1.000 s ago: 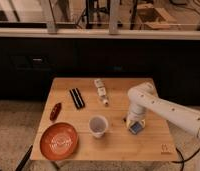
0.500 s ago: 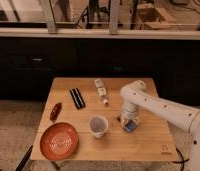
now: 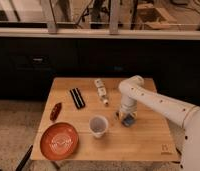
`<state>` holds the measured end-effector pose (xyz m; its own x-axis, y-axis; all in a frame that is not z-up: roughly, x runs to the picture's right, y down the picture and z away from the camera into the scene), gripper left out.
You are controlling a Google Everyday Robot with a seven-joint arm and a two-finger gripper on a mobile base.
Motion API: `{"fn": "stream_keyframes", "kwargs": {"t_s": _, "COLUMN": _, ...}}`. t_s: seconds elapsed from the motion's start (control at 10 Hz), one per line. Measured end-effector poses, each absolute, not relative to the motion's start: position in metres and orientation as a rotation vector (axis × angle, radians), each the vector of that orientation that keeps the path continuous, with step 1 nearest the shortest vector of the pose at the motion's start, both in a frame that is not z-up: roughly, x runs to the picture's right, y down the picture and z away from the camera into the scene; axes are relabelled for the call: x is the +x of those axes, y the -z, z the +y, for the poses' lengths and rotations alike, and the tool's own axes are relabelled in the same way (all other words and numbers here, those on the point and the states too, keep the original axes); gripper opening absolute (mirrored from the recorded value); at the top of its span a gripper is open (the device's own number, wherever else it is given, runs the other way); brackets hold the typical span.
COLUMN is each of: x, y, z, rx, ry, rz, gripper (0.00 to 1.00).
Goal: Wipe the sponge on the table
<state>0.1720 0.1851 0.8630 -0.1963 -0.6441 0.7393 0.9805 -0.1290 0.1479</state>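
Observation:
The wooden table (image 3: 143,140) fills the middle of the camera view. My white arm reaches in from the right, and the gripper (image 3: 127,118) points down onto the tabletop just right of a white cup. Under the gripper lies a small blue-grey sponge (image 3: 128,121), pressed against the wood and mostly hidden by the gripper.
A white paper cup (image 3: 98,126) stands just left of the gripper. An orange plate (image 3: 59,141) sits at the front left corner, a dark red object (image 3: 55,111) at the left edge, a black bar (image 3: 77,97) and a small white bottle (image 3: 100,90) lying farther back.
The gripper and the sponge have slid left across the table toward the white cup. The other objects have not moved.

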Motion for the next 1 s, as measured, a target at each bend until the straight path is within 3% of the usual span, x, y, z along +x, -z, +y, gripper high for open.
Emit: {"fn": "stream_keyframes", "kwargs": {"t_s": 1.0, "x": 0.26, "y": -0.878, "z": 0.148, "rx": -0.614, "ry": 1.532, "rz": -0.648, "gripper": 0.0}}
